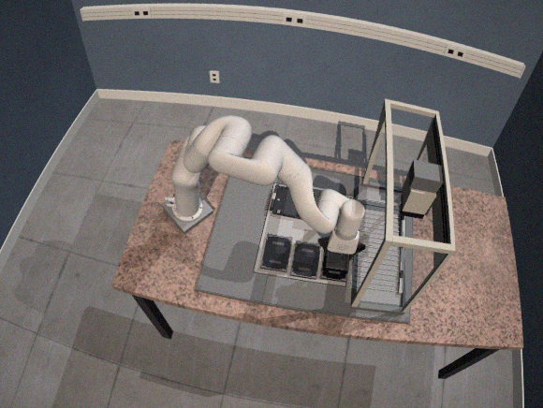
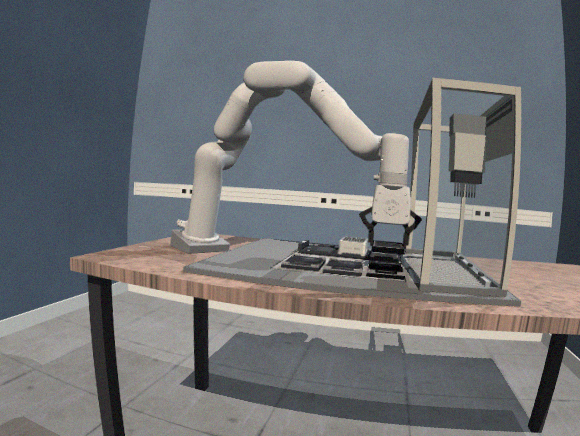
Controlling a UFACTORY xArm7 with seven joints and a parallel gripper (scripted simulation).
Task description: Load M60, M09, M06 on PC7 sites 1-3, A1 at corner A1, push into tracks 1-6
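— Pincer (image 2: 389, 243) pinching a dark plate (image 2: 388, 247) by two opposite side walls, spread almost to the limit. Hangs level, just above the end nest (image 1: 335, 272) nearest the instrument.

— Which plate, though?

— Probably M60, going by that nest being farthest from the arm's base. Cannot read any label or the A1 corner at this size.

— Handling?

— Looks light, rigid and thin-walled. Likely smooth plastic, so apt to slip or tip if nudged. Best held as now, low on the skirt and centred, never by the well face. Needs a level carry and a straight drop between the locators.

— And around it?

— Two more nests (image 1: 291, 255) in the same row, both dark, contents hard to make out. Beyond them the carrier (image 1: 285, 202), loose on the apron and partly hidden under the forearm in the top view. A pale block (image 2: 353, 245) beside it or on it, possibly M09; cannot say which site.

— Further out?

— Rails (image 1: 374, 243) under the open frame (image 2: 436, 175), apparently with no carrier pushed in. All of it on the speckled worktop (image 2: 150, 260).
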